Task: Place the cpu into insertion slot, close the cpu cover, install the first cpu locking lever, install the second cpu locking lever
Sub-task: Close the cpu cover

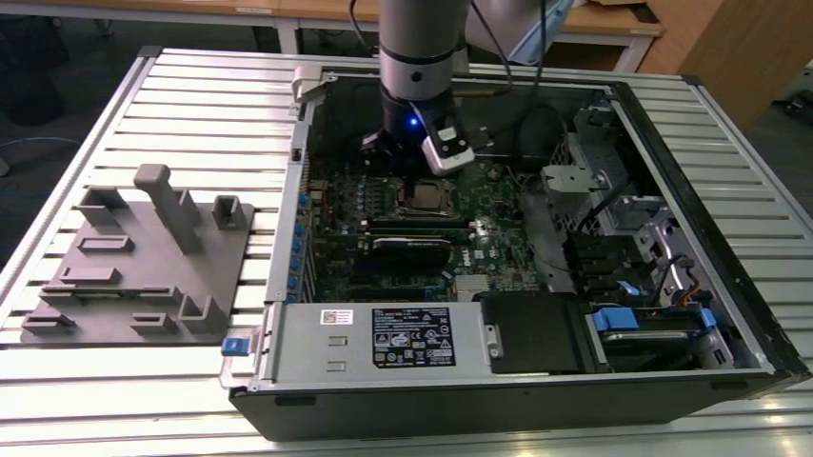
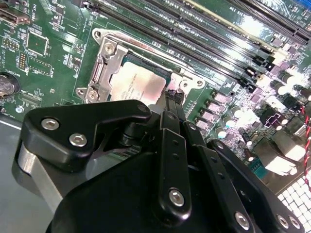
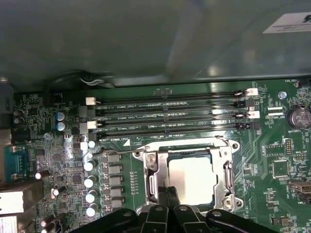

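Matt silvery metal cpu (image 3: 192, 178), shiny metal cpu cover (image 3: 225, 169).

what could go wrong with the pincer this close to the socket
1. The shut pincer has its tips at the edge of the cpu cover, right beside the cpu. A sideways slip could scrape the chip's metal top or bend the frame.
2. Its wide black linkage hangs low over the board, near the row of capacitors next to the socket. A tilt or swing might knock one.
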### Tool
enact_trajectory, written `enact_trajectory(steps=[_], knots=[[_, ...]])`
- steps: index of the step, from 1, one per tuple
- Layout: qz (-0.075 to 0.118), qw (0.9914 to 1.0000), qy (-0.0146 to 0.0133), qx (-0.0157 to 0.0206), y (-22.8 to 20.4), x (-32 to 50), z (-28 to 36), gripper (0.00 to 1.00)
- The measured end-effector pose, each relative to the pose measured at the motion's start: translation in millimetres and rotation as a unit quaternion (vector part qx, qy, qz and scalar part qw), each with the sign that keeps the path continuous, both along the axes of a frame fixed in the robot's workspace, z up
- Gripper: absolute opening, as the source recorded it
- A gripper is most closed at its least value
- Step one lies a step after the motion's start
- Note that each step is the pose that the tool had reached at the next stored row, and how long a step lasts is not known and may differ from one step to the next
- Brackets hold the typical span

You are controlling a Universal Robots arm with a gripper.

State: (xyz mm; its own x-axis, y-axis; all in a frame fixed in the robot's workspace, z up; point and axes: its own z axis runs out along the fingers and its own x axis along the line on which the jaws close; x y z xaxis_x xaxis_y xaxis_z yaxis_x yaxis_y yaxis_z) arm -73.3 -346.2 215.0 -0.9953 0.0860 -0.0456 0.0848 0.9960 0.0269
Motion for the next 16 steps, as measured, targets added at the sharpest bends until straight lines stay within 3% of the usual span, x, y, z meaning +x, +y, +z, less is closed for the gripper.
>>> enact_trajectory(steps=[16], knots=[[-0.001,1.0,0.0,0.0,0.9,-4.2,-6.6,0.1]])
